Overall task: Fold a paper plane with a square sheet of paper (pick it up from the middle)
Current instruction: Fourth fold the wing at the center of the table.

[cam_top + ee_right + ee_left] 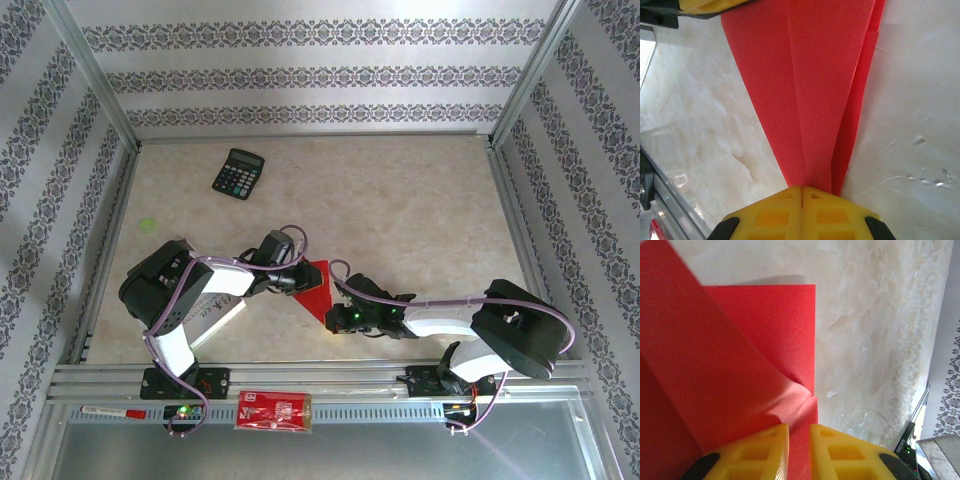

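Left gripper (298,283) sits just left of the table's middle. Its yellow fingers (765,452) are almost together, and the slim gap between them is filled by the red paper (760,355), but it is part open over the sheet, not pinching it. From the left wrist camera, a broad flap of the paper slants up to the left over a flat layer lying on the marbled table (430,200). The sheet wrinkles slightly where it runs into the fingers.

Well apart from this gripper, toward the back wall, a black calculator (238,173) lies on the table. A red printed packet (275,410) rests on the near rail.

Seen from above, the paper lies between the two grippers as a tapering red shape, wide at the far end and narrowing toward the near right. In the right wrist view it shows lengthwise folds, stacked layers along its right side, and a point that runs straight into the right gripper (801,196). That gripper's fingers are pressed fully together with the seam closed, clamped on the paper's narrow tip. Its arm reaches in low over the table from the base on the right, and a yellow finger of the left gripper shows at the paper's far, wide end
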Controlling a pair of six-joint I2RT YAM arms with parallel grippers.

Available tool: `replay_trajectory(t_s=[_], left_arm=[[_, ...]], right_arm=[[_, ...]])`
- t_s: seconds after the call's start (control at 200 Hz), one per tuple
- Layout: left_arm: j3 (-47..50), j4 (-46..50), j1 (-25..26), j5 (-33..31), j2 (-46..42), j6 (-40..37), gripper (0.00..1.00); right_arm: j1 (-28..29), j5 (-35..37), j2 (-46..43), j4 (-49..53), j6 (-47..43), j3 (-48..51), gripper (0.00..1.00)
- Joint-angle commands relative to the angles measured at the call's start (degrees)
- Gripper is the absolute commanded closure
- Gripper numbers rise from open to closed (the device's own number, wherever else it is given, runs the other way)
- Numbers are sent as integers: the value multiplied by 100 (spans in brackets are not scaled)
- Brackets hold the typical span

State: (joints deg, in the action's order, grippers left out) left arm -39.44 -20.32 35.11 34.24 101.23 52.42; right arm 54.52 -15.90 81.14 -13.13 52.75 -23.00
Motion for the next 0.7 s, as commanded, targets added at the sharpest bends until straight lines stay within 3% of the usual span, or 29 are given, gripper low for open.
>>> replay_trajectory(t_s=[0.0,0.32,0.694], left_arm=[[185,590,-128,-341,131,-210,82],[176,620,-128,-365,125,-228,82],[159,620,-123,-349,138,-233,82]], right_arm=[[45,68,-82,368,15,84,100],[67,43,-520,487,91,-14,100],[133,89,-13,145,183,255,100]])
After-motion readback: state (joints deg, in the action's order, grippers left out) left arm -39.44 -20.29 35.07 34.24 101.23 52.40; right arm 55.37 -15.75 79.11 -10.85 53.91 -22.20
